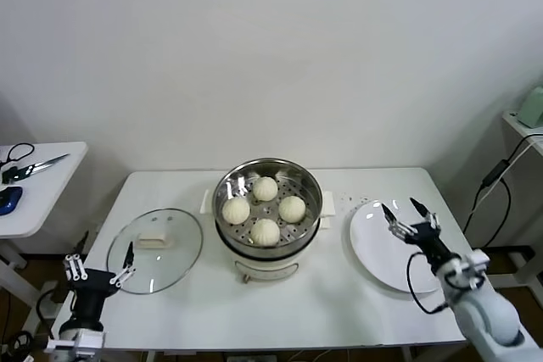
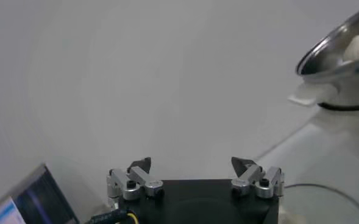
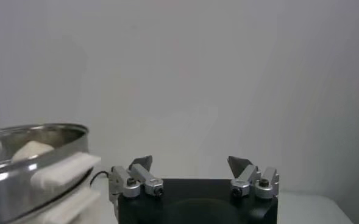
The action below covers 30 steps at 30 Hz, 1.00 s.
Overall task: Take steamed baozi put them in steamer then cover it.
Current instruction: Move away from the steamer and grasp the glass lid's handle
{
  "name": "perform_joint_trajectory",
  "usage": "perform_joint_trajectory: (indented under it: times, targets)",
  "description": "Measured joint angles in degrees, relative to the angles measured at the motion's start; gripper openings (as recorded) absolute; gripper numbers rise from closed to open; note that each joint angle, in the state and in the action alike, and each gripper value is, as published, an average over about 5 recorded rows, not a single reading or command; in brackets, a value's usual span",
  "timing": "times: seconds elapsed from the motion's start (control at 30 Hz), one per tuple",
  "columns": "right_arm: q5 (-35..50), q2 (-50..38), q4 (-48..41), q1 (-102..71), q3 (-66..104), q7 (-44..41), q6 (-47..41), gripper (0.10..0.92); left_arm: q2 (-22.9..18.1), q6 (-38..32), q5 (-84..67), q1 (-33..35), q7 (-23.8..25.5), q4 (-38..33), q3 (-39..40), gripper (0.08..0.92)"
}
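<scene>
Four off-white baozi [image 1: 265, 208] sit on the perforated tray inside the steel steamer [image 1: 312, 184] at the table's middle. The steamer's rim also shows in the left wrist view [image 2: 325, 52] and the right wrist view [image 3: 21, 176]. The clear glass cover [image 1: 174, 262] with its white handle lies flat on the table, left of the steamer. My left gripper [image 1: 99, 262] is open and empty at the cover's near-left edge. My right gripper [image 1: 406, 209] is open and empty above the white plate. Both grippers show open in their wrist views, left [image 2: 192, 164] and right [image 3: 190, 162].
An empty white plate [image 1: 377, 247] lies right of the steamer. A side table [image 1: 34, 197] with scissors and cables stands at the far left. A shelf with a green object [image 1: 533, 108] and a hanging cable is at the far right.
</scene>
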Motion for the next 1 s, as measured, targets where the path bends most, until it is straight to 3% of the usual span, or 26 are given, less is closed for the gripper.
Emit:
perform_joint_trajectory:
  times: [0.5,1.0]
  targets:
    - [-4.7,8.8,0.3,-8.7,3.8,-1.4,8.7,0.823,1.0,-5.1,35.2,-5.8,-12.6,16.8,2.2,0.823]
    - [-5.7,12.7,1.4,-12.6,6.0,-1.1,11.4,0.823,0.2,-5.4,52.2,-18.0,-16.9,34.8,4.4,0.823]
